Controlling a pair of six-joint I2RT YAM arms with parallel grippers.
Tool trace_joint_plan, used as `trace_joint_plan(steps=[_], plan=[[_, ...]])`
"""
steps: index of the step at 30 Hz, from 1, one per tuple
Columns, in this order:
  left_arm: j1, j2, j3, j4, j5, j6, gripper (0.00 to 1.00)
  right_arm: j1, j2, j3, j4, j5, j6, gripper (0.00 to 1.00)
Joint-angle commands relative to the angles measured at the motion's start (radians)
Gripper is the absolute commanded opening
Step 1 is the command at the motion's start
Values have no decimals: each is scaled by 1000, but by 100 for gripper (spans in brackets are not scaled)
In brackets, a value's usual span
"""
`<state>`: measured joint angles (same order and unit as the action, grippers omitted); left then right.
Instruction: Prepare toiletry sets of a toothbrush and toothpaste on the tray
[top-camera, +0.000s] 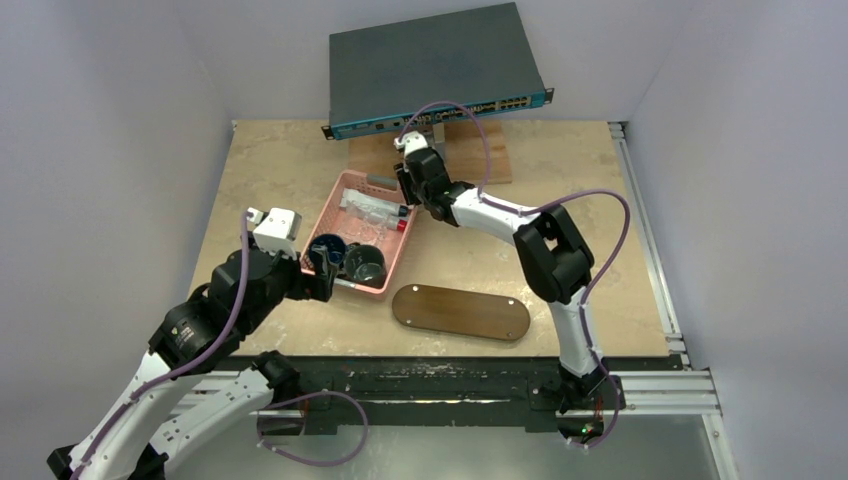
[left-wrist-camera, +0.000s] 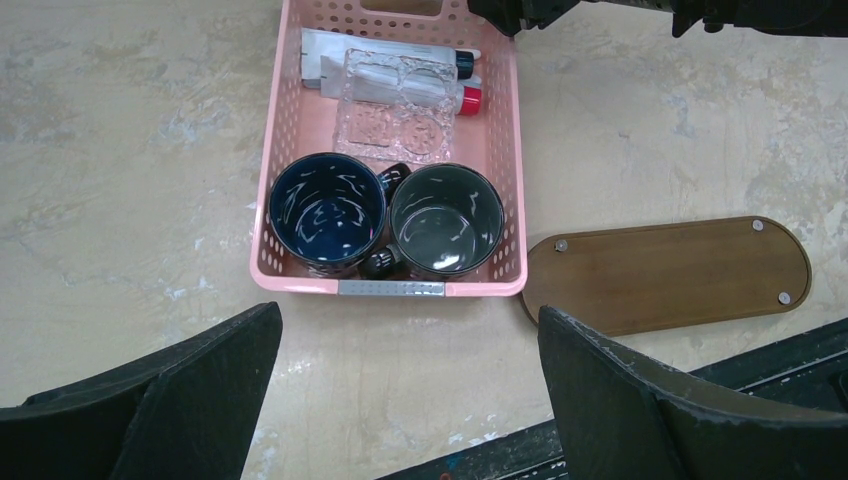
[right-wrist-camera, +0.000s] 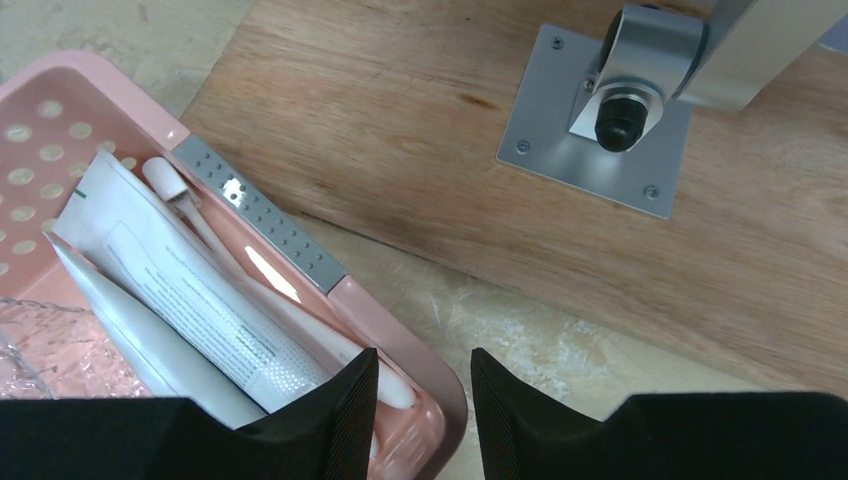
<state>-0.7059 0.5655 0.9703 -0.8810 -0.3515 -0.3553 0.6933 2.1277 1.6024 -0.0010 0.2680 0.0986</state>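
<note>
my left claw (left-wrist-camera: 408, 318) gapes wide near the perforated pink basket (left-wrist-camera: 268, 215); my right claw (right-wrist-camera: 422, 362), narrowly parted, hangs at its far rim beside glossy white toiletry packets (right-wrist-camera: 190, 290).

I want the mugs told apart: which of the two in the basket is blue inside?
The mug farther from the tray, in the basket corner away from it; its neighbour, on the tray side, is dark grey inside.

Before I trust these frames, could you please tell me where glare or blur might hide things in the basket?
Left wrist view: light streaks glint inside the blue mug and grey mug, and the clear wrapping sparkles over the tubes. Right wrist view: sharp, one bright glint on the wall of the pink basket. Top external view: evenly lit, contents tiny.
</note>
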Motion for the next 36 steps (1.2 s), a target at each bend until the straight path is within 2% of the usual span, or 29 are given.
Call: trace_joint_plan(steps=[1,8,21,28,36], plan=[[7,7,-1,23,3,15,100,2,0,18,2,-16,-26,41],[9,7,-1,23,3,14,100,1,-17,-23,2,-27,-34,31],[11,7,0,22,5,15,100,1,-99,-128,3,0,-42,0],[11,9,-2,23,6,15,99,1,-130,-164,-52,63,33,0],[11,8,-1,23,8,13,99,-1,-144,-173,-181,232,285,0]])
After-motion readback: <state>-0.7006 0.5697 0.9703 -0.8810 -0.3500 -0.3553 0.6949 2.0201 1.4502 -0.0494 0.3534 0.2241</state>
